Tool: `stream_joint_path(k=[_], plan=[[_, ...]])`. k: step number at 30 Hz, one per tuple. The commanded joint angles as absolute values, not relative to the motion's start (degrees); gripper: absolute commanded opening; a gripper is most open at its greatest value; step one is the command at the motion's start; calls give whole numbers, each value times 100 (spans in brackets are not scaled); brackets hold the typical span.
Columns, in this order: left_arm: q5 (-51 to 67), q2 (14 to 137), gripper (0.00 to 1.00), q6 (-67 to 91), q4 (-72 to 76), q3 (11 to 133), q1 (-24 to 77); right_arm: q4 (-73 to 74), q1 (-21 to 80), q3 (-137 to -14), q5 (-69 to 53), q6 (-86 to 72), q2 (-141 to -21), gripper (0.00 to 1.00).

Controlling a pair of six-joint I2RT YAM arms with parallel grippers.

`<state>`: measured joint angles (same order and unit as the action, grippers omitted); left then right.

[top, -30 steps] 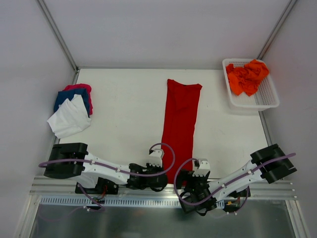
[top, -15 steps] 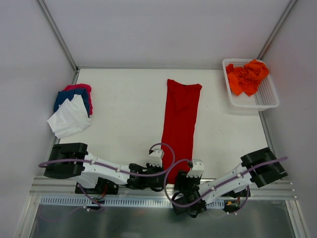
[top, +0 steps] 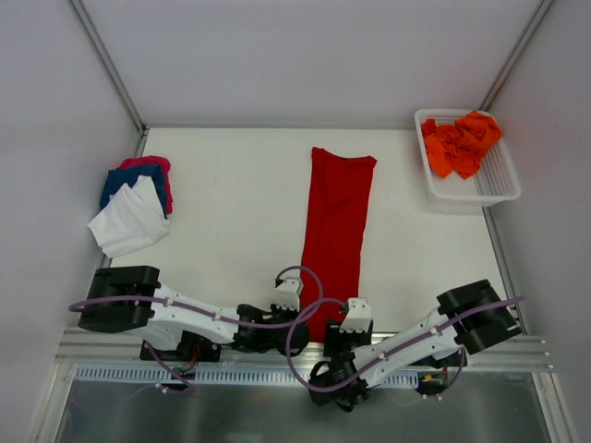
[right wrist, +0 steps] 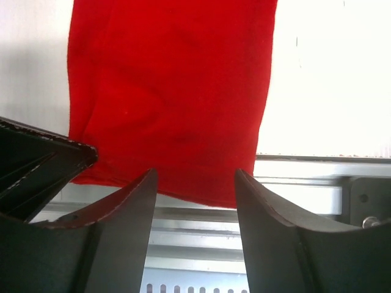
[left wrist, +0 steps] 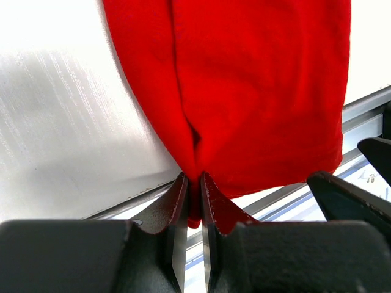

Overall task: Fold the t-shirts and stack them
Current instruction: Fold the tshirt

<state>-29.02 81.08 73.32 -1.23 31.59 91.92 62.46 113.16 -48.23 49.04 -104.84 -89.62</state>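
Note:
The deep red t-shirt (top: 337, 221) lies as a long narrow strip down the middle of the table, its near hem hanging over the front edge. My left gripper (top: 303, 334) is shut on the hem's left part; the left wrist view shows the jaws (left wrist: 194, 178) pinching a fold of the red cloth (left wrist: 244, 91). My right gripper (top: 337, 332) is open just right of it. In the right wrist view its jaws (right wrist: 195, 174) stand wide apart, just short of the hem's right part (right wrist: 177, 91). The left gripper's body (right wrist: 36, 159) shows at the left.
A pile of white (top: 129, 223), blue (top: 129, 180) and pink (top: 148, 164) tees lies at the table's left. A white mesh basket (top: 499, 189) at the back right holds crumpled orange tees (top: 460, 143). A metal rail (right wrist: 293, 189) runs along the front edge under the hem.
The right arm has swung left and brought its open gripper up to the near hem beside the left gripper. The left gripper and the shirt have barely moved.

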Motion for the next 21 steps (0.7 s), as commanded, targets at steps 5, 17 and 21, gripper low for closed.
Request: stream_joint_path(k=[5,17,21], plan=[[-2109,8139,3,7400,-756,2953,9439,6927,11329,-5248,4790,-11426,-9132,65],[-2434,8112,4,7383,-756,3006,9448,6777,11312,-4579,4385,-11795,-8921,67],[-2373,8139,4,7348,-765,3059,9448,6373,11294,-4308,4386,-11777,-8851,67]])
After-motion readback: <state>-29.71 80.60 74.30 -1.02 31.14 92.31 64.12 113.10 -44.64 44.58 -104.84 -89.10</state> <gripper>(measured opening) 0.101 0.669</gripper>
